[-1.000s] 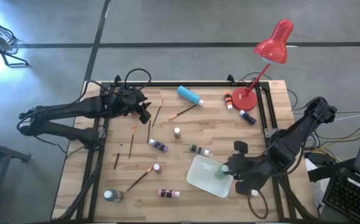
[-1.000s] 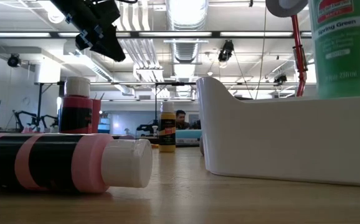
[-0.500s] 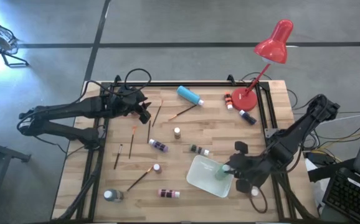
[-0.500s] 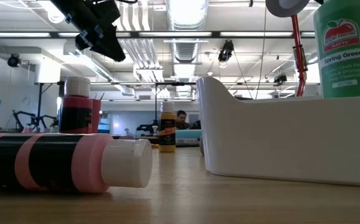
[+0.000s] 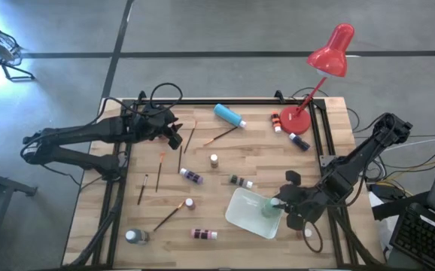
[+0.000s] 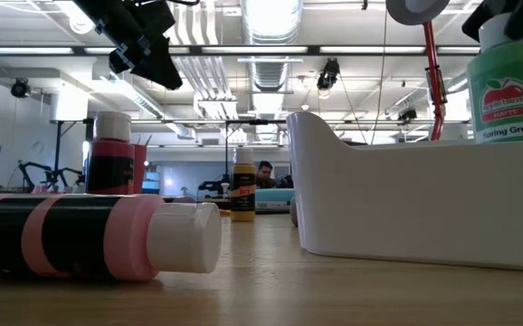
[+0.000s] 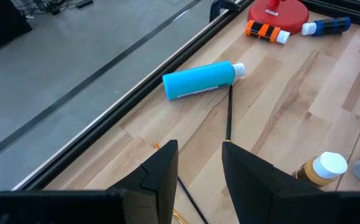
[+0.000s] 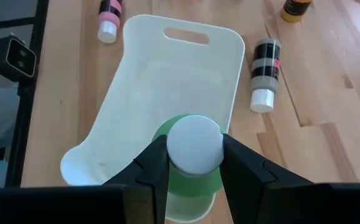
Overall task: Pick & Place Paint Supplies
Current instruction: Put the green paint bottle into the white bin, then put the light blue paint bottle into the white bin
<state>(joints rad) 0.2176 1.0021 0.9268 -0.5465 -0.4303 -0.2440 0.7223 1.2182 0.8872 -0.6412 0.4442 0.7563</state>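
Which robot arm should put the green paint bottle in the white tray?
The right one. The right gripper already clamps the green bottle over the white tray; the left gripper waits far across the table.

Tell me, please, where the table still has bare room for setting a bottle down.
Free: the near left corner beside the clear bottle, and the strip between the blue bottle and the lamp base. Crowded: the middle, among brushes and bottles. The tray holds only the green bottle, which the right gripper grips.

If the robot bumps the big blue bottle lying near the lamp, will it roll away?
Probably. The blue bottle is round and lies on its side on the smooth table, so a nudge would likely roll it. The paintbrush beside its cap might slow it.
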